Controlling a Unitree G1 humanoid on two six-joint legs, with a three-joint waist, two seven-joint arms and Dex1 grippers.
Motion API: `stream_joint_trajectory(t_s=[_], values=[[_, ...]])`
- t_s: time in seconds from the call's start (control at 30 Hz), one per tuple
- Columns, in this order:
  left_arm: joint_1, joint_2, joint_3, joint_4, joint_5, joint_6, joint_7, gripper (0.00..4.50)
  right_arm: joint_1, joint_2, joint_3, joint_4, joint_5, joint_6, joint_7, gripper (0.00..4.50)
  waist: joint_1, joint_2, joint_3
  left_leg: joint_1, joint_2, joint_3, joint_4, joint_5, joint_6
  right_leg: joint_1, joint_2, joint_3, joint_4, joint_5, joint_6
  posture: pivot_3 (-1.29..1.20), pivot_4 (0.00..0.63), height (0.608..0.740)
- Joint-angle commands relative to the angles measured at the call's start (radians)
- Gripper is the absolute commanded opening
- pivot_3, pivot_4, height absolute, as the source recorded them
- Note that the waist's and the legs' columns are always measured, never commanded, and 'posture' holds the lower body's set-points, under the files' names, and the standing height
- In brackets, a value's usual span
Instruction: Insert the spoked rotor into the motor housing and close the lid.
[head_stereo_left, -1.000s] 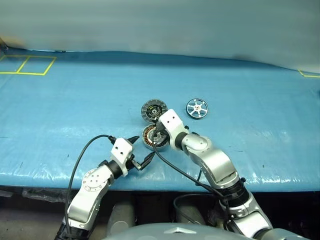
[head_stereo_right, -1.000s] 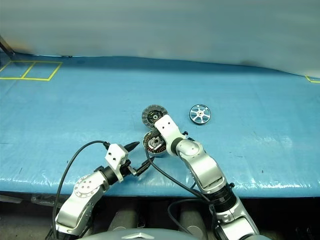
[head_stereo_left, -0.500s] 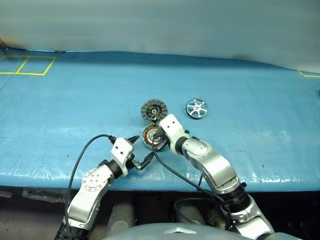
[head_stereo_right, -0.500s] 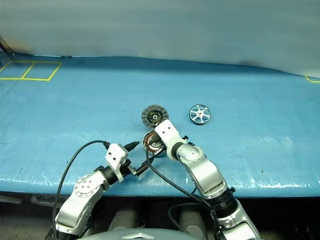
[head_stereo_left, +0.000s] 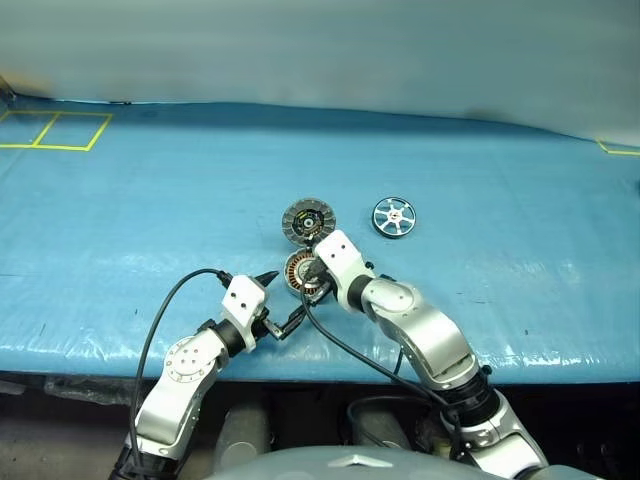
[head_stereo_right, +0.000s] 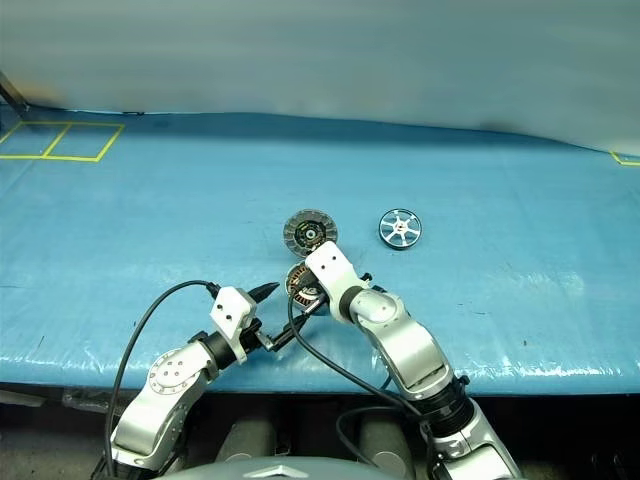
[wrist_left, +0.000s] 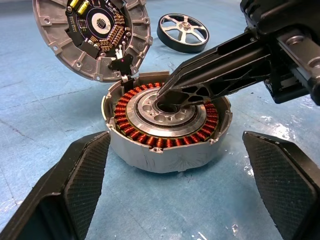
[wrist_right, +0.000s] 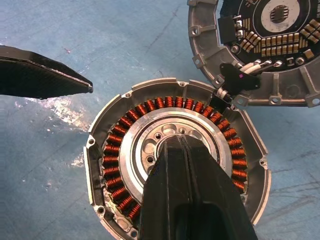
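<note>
Left wrist view: motor housing (wrist_left: 167, 132) sits on the blue table cover (head_stereo_left: 500, 270), copper windings ring around a silver centre, and it lies between the left gripper's two wide-apart black fingers (wrist_left: 75, 175), neither touching it, nothing held. Left gripper (head_stereo_left: 282, 300) is released, just beside the housing on its near-left side in the left eye view. Right gripper (wrist_left: 167, 96) comes in from the right, fingers pressed together, tips down at the silver centre hole of the housing; looks like contact, holding nothing. Lid (wrist_left: 92, 37) is open, joined at the housing's far edge, inner face up showing a dark centre and small components. Spoked rotor (head_stereo_left: 393, 217) lies flat on the cover, well apart from the housing to the far right, near the lid's right side, untouched. Yellow tape lines (head_stereo_left: 60, 130) mark the far-left corner of the cover.
</note>
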Motion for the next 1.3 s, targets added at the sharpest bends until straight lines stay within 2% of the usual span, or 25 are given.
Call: stream_joint_trajectory(t_s=[0.03,0.33,0.57,0.73,0.83,1.1,1.3], values=[[-0.002,-0.005,-0.005,-0.008,0.006,-0.023,-0.001,4.5,-0.001,0.013,0.001,-0.012,0.004,-0.022,0.0,0.01,0.0,0.0,0.0,0.0,0.0,0.0,0.0,0.0,0.0,0.0,0.0,0.0,0.0,0.0,0.0,0.0,0.15,0.74],[-0.001,-0.005,-0.005,-0.004,0.007,-0.031,-0.001,4.5,-0.007,0.006,-0.018,-0.038,0.009,-0.005,0.005,0.01,0.0,0.0,0.0,0.0,0.0,0.0,0.0,0.0,0.0,0.0,0.0,0.0,0.0,0.0,0.0,0.0,0.15,0.74],[0.001,-0.005,-0.001,-0.002,0.003,-0.039,-0.001,4.5,-0.062,0.021,-0.186,-0.133,0.095,0.068,0.017,0.01,0.001,0.0,0.0,-0.001,0.0,0.0,0.0,0.0,0.0,0.0,0.0,0.0,0.0,0.0,0.0,0.0,0.15,0.74],[0.003,-0.006,0.0,-0.006,-0.001,-0.041,-0.003,4.5,-0.103,-0.019,-0.291,-0.043,0.063,0.049,-0.037,0.01,0.002,0.0,0.0,-0.001,0.0,0.0,0.0,0.0,0.0,0.0,-0.001,0.0,0.0,0.0,0.0,0.0,0.15,0.74],[0.005,-0.007,-0.002,-0.011,-0.003,-0.047,-0.006,4.5,-0.13,-0.019,-0.327,0.06,0.023,-0.001,-0.099,0.56,0.0,0.0,0.0,-0.001,0.0,0.0,0.0,0.0,0.0,0.001,0.0,0.0,0.0,0.0,0.0,0.0,0.15,0.74],[0.016,-0.015,-0.013,-0.027,-0.004,-0.048,-0.005,4.5,-0.22,0.037,-0.371,0.344,-0.071,-0.169,-0.272,3.15,-0.007,0.001,0.0,-0.003,0.0,0.003,-0.001,0.0,0.0,0.0,0.001,0.002,0.001,0.003,0.006,0.0,0.15,0.74],[0.023,-0.017,-0.013,-0.031,0.0,-0.048,0.002,4.5,-0.285,0.03,-0.409,0.495,-0.087,-0.248,-0.318,3.15,-0.007,0.001,0.0,-0.003,0.0,0.003,0.0,0.0,0.0,0.0,0.001,0.003,0.001,0.004,0.007,0.0,0.15,0.74]])
